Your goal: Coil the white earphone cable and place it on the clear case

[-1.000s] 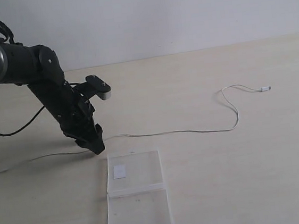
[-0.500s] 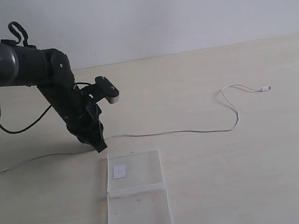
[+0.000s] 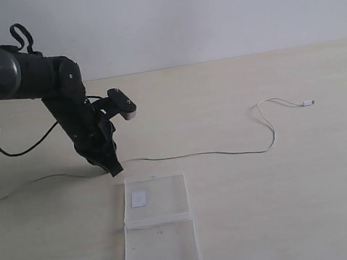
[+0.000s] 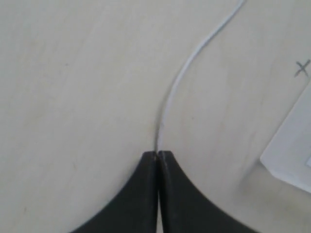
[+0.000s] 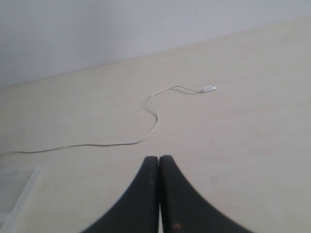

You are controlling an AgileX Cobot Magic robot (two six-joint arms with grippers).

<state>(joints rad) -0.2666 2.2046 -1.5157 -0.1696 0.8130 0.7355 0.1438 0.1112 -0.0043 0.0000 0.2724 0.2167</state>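
1. black left gripper (image 4: 158, 153) is pinched tight on the thin white earphone cable (image 3: 225, 153), just beside the flat clear plastic case (image 3: 168, 199).
2. cable's stretched flat across the pale wooden table (image 3: 293, 204), not on the case.
3. black right gripper (image 5: 159, 158) clenched, holding nothing.

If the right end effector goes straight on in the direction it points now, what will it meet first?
Most likely the white earphone cable, whose bend lies straight ahead of the shut right end effector on the table; depth is unclear, so it may touch bare table first.
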